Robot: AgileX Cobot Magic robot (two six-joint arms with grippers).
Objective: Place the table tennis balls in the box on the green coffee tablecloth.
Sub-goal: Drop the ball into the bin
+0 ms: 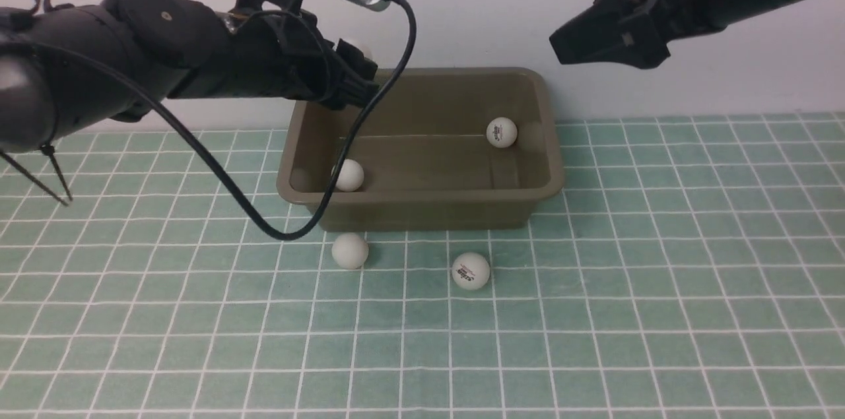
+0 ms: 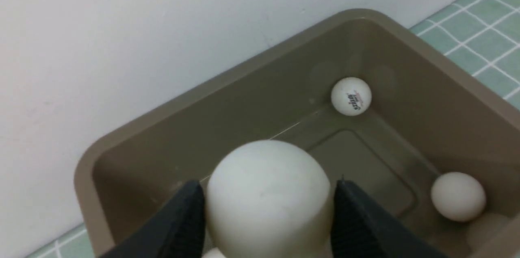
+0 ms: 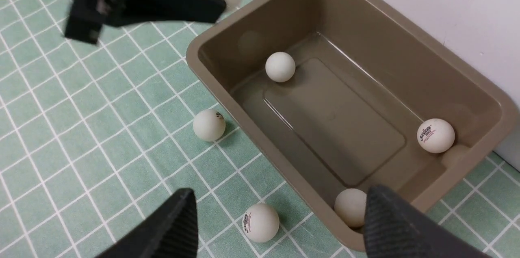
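The left claw is pinched across the middle of a white ball, one black finger on each side, and it hangs over the left end of the brown box. The right claw stands wide apart with nothing in it, up above the box's right end. These balls look feather-light, hard-shelled and smooth. I'd judge a gentle squeeze at the widest part is the way to hold one. Off-centre it would likely pop out, and once let go it should bounce and roll. Three balls lie in the box, and two sit on the green checked cloth just in front of it, a plain ball and a printed ball. From the front you see only two inside. The right wrist view catches the third ball tucked against the near wall, and only the left wrist view shows the grip plainly.
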